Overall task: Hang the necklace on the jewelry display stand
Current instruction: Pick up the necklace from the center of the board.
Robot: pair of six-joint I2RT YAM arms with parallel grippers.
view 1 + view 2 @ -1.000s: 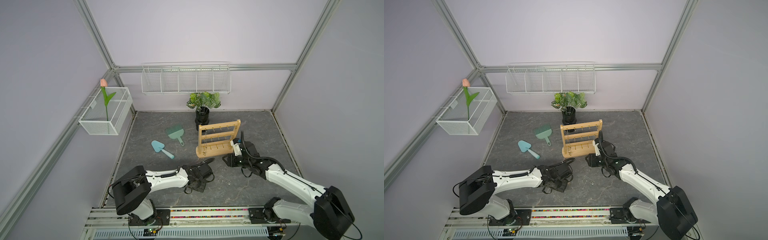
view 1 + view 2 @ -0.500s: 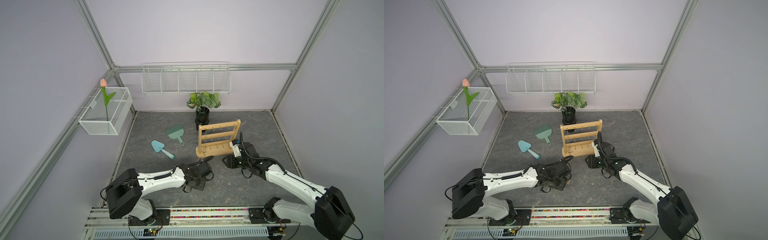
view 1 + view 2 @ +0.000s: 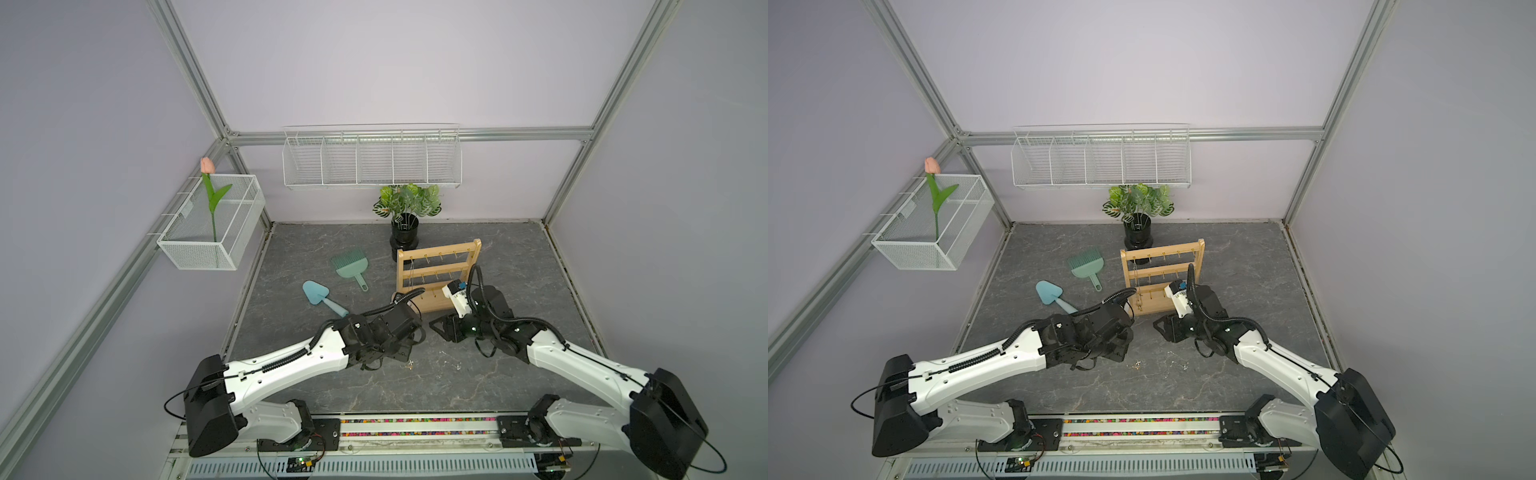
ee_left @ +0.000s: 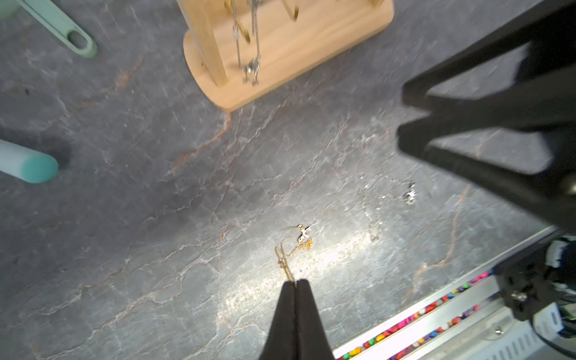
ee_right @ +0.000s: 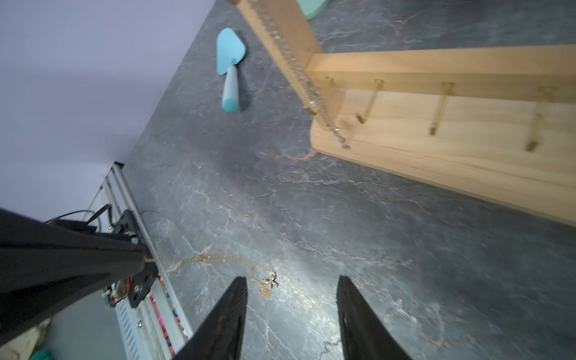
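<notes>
The necklace [image 4: 300, 238], a thin gold chain with a small pendant, runs from my left gripper [image 4: 294, 282] down to the dark stone floor. That gripper is shut on the chain's end. In the right wrist view the necklace [image 5: 218, 258] stretches from the left gripper [image 5: 144, 258] to its pendant, which lies just ahead of my right gripper [image 5: 291, 280]. The right gripper is open and empty. The jewelry display stand [image 3: 436, 274] [image 3: 1160, 274] is behind both grippers, with a silver chain [image 4: 252, 62] hanging at its left upright.
A second silver necklace [image 4: 406, 194] lies loose on the floor near the right gripper. A blue trowel [image 3: 320, 297] and a green dustpan [image 3: 351, 268] lie left of the stand. A potted plant [image 3: 405, 216] is behind it. White wire baskets [image 3: 372, 160] hang on the walls.
The left arm's shoulder and elbow have swung toward the front left, while its gripper has risen well above the floor. The right arm has hardly moved.
</notes>
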